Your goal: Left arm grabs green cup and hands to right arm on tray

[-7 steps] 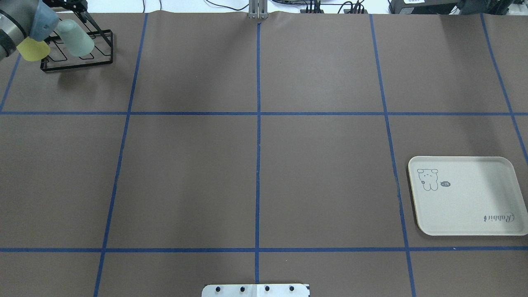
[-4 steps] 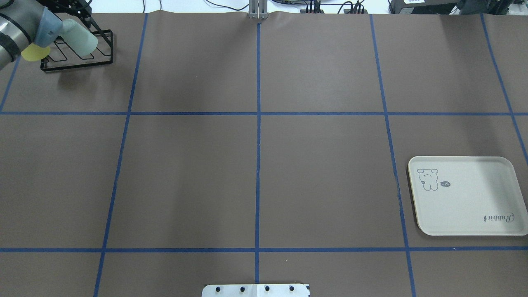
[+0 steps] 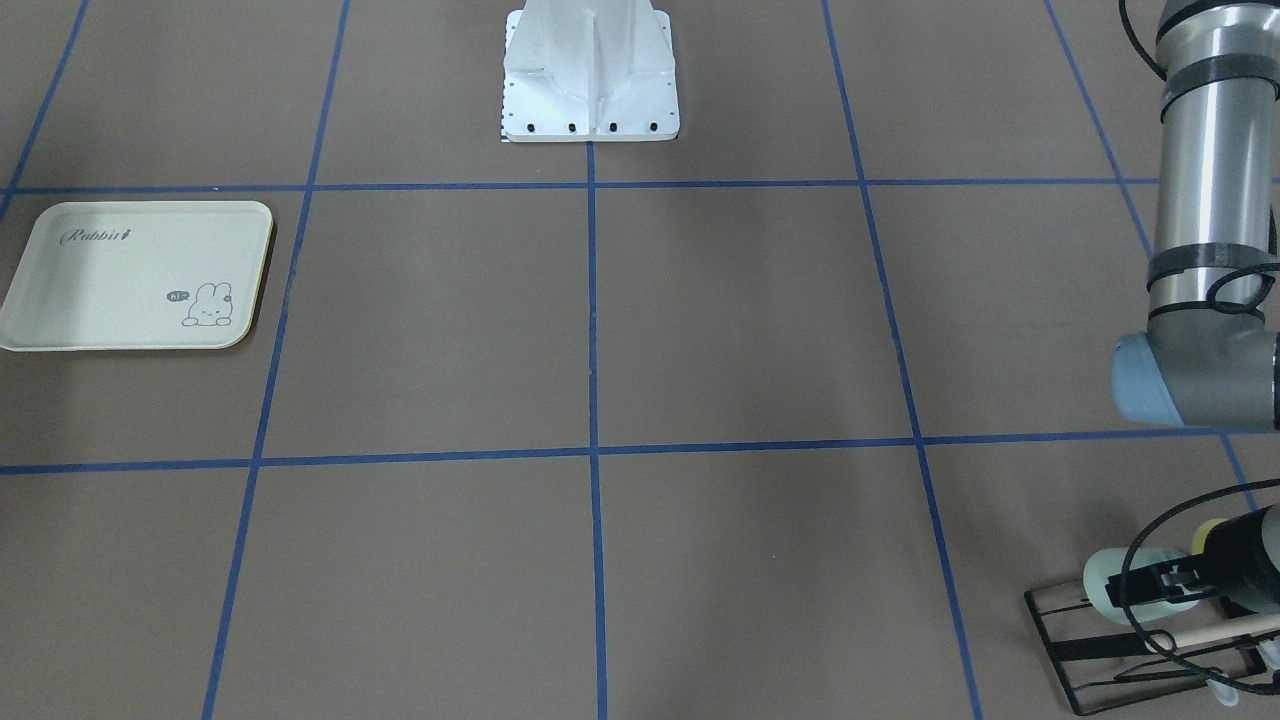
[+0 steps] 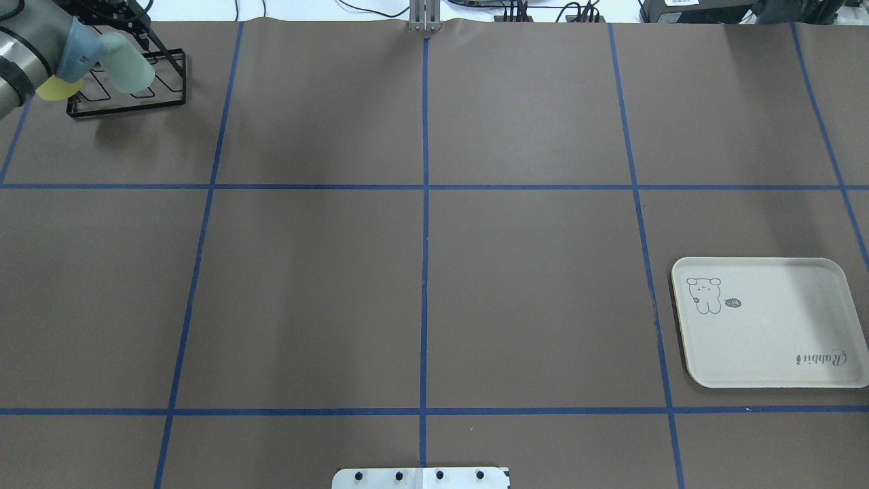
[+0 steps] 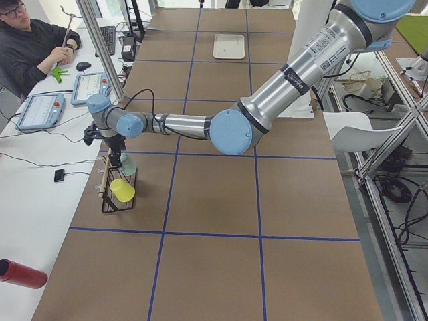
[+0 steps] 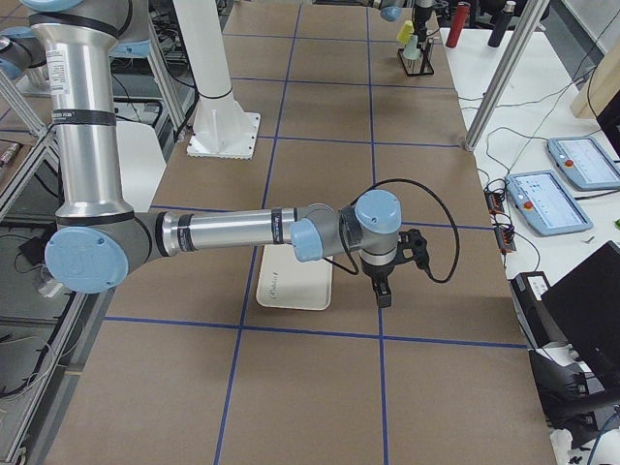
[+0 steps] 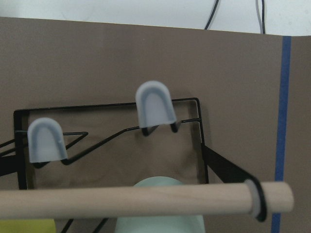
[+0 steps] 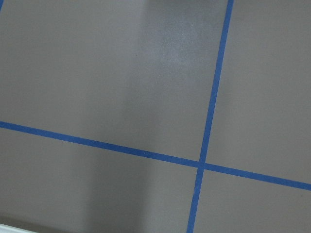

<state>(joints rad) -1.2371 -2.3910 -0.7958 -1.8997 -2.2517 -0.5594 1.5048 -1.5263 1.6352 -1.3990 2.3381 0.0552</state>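
Note:
The pale mint green cup (image 4: 130, 66) lies tilted on the black wire rack (image 4: 173, 76) at the table's far left corner. From the front, my left gripper (image 3: 1165, 582) reaches in from the right, and one black finger (image 3: 1160, 578) lies across the green cup (image 3: 1108, 588). Whether it grips the cup I cannot tell. The left wrist view shows the green cup's (image 7: 160, 206) top under a wooden dowel (image 7: 146, 201), with no fingers visible. My right gripper (image 6: 383, 294) hangs beside the cream tray (image 6: 291, 288); open or shut, I cannot tell. The tray (image 4: 767, 326) is bare.
A yellow-green cup (image 4: 51, 88) sits on the same rack (image 3: 1060, 650), partly behind my left arm's wrist. The robot's white base (image 3: 590, 75) stands at the table's middle edge. A person (image 5: 27, 47) sits at a side desk with tablets and a red bottle (image 5: 20, 274).
My left arm's wrist is slightly lower and still covers part of the yellow-green cup. The green cup is about where it was. The tray has not moved.

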